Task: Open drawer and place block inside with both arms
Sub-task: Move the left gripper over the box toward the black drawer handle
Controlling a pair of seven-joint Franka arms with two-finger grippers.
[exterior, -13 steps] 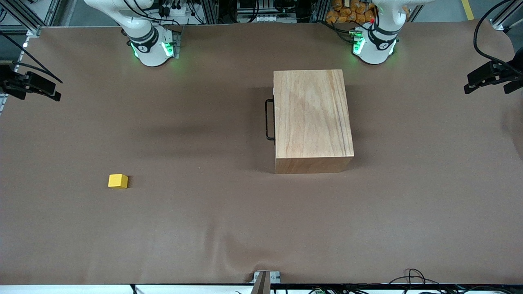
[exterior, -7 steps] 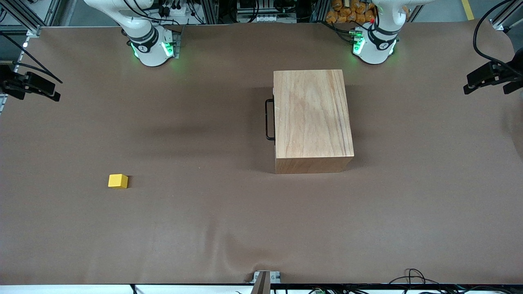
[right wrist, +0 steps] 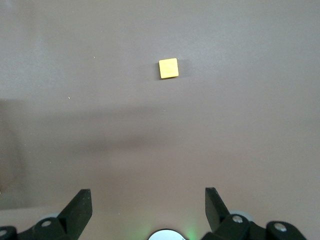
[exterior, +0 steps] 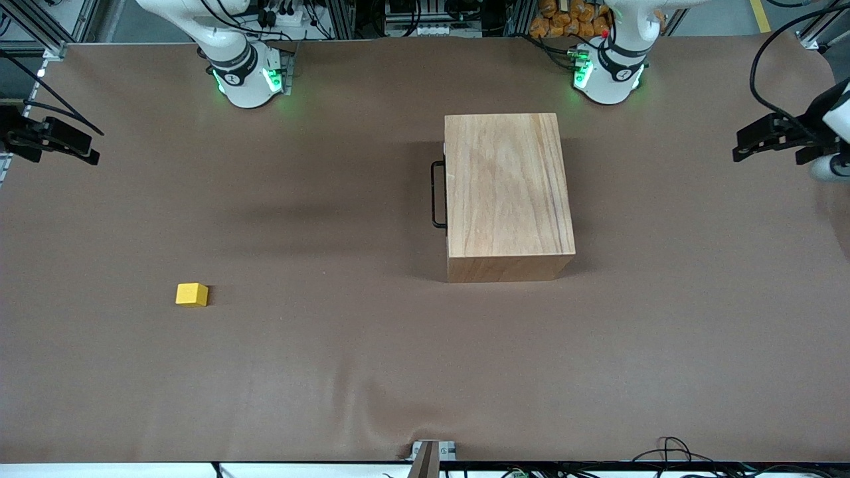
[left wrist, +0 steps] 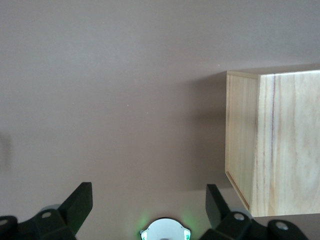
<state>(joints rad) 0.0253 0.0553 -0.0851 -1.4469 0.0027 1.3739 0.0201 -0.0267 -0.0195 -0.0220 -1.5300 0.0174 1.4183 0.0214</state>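
Observation:
The light wooden box (exterior: 508, 196) stands mid-table, and part of it shows in the left wrist view (left wrist: 280, 150). Its drawer is shut, and the black wire handle (exterior: 437, 194) faces the right arm's end of the table. The yellow block (exterior: 192, 294) lies on the table toward the right arm's end, nearer the front camera than the box. It also shows in the right wrist view (right wrist: 168, 68). My left gripper (exterior: 764, 141) (left wrist: 148, 202) is open and empty over the table's edge at the left arm's end. My right gripper (exterior: 56, 141) (right wrist: 148, 202) is open and empty over the edge at the right arm's end.
A brown mat (exterior: 332, 372) covers the whole table and has a few soft wrinkles near the front edge. The two arm bases (exterior: 249, 79) (exterior: 607, 73) glow green at the back. Cables hang by the left gripper.
My left gripper has moved a little in over the table toward the box. The right gripper, the block and the box have not moved.

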